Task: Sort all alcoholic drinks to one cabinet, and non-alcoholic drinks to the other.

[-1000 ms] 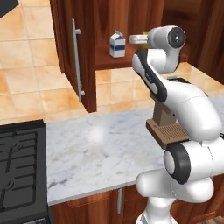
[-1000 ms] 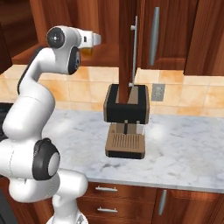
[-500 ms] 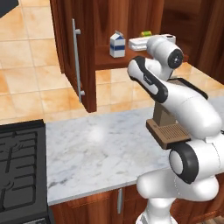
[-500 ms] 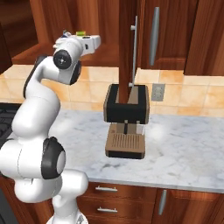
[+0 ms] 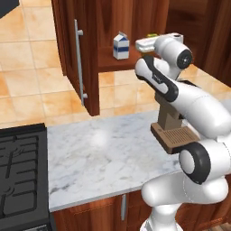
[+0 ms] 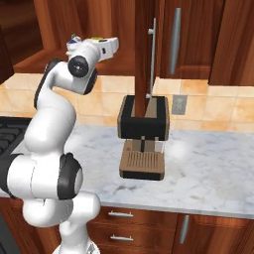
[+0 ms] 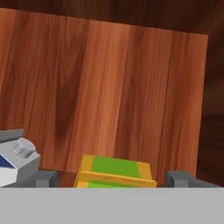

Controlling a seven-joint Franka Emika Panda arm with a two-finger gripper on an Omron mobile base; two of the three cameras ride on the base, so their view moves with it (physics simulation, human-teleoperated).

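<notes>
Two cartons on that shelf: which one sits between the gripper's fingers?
The juice carton, yellow-orange with a green top, lies between the open fingers. The white-and-blue milk carton stands off to one side, outside them.

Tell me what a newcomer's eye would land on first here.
First, the big white arm reaching up into the open wall cabinet, its gripper with fingers spread either side of the yellow-orange juice carton on the shelf. Next, the white-and-blue milk carton standing on that same shelf beside it. Below, the dark coffee machine sits on the marble counter.
</notes>
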